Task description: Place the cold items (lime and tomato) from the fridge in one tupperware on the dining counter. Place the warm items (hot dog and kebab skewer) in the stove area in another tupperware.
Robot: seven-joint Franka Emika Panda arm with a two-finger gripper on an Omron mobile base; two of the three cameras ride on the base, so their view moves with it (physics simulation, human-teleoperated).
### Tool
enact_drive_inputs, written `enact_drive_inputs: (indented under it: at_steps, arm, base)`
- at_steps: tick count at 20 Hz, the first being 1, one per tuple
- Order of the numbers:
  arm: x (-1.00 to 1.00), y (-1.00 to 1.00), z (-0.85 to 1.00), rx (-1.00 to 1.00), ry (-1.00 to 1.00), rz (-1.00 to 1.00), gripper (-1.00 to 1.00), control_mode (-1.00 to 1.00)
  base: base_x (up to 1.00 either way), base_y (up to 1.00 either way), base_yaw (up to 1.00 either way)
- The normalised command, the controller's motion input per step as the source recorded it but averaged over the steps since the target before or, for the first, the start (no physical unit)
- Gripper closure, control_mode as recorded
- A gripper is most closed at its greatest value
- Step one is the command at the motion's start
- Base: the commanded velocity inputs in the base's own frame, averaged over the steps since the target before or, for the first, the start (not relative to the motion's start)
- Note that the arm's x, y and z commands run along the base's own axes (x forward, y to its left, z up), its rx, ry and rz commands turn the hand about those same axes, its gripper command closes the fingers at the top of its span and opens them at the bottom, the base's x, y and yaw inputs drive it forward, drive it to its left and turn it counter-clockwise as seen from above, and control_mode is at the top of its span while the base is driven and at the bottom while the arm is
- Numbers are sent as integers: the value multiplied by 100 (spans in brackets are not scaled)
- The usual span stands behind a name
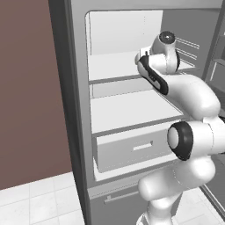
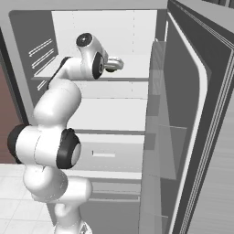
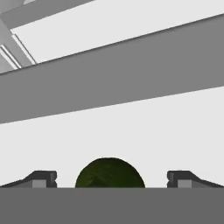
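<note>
A dark green lime (image 3: 109,172) lies on the white fridge shelf (image 3: 131,127), low in the hand view. My gripper (image 3: 111,180) is open, and the lime sits right between its two dark fingertips (image 3: 43,178), with a gap on each side. In both base views the arm reaches into the upper compartment of the open fridge, with the hand (image 2: 113,64) just over the top shelf (image 1: 112,66). The tomato, hot dog, kebab skewer and tupperware are out of view.
The fridge stands open with a middle shelf (image 1: 132,110) and a closed drawer (image 1: 132,149) below the arm. Its open door (image 2: 183,137) stands close on the right. A brown wall (image 1: 26,88) is to the left. A grey shelf lip (image 3: 109,83) runs below the hand.
</note>
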Motion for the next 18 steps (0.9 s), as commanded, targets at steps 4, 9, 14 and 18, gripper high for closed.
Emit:
enact_drive_inputs:
  at_steps: [4,9,14,18]
  arm:
    - [50,-2,-18,-3,0,0,-100,-100]
    - [49,-3,-13,-1,0,0,-100,-100]
    - [14,-8,-10,0,0,-3,100,-100]
    - [-26,-16,-27,0,-1,-12,100,-100]
  base:
    - [0,0,0]
    - [0,0,0]
    - [0,0,0]
    - [0,0,0]
